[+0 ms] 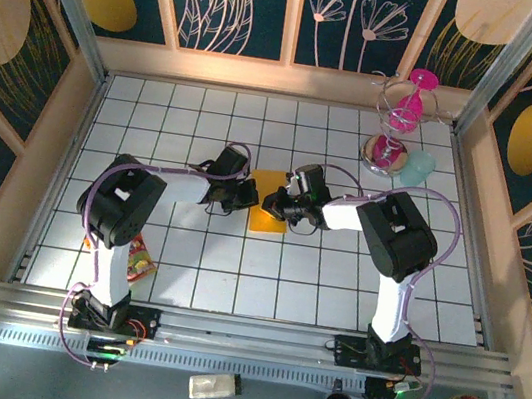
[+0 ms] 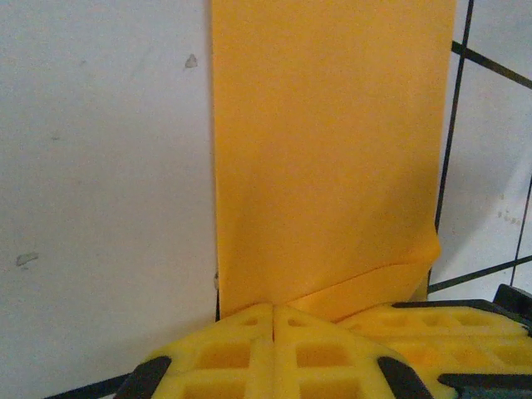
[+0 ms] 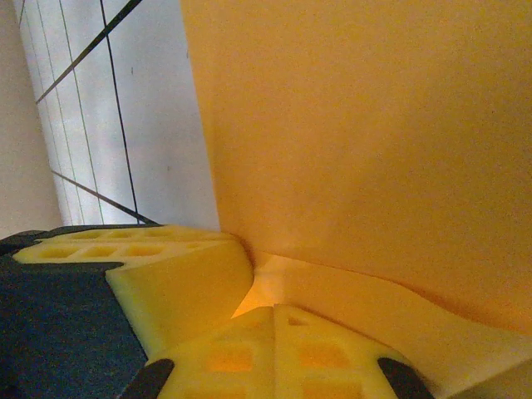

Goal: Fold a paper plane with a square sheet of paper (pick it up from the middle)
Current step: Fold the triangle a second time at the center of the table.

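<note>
The square sheet of paper (image 1: 273, 193) lies on the tiled table at mid-table as an orange-yellow folded oblong, not a pointed paper plane. My left gripper (image 1: 254, 199) comes at its middle from the left, my right gripper (image 1: 267, 203) from the right, almost tip to tip. In the left wrist view the sheet (image 2: 332, 150) runs away from my shut left gripper (image 2: 274, 309), with a raised creased flap (image 2: 374, 287) beside it and the right fingers (image 2: 440, 320) close by. My right gripper (image 3: 274, 312) is shut at the fold (image 3: 374, 166), next to the left fingers (image 3: 174, 278).
A red-yellow snack packet (image 1: 138, 260) lies by the left arm's base. A pink hourglass on a wire stand (image 1: 400, 120) and a pale teal object (image 1: 416, 166) stand at the back right. Low walls (image 1: 78, 109) ring the table.
</note>
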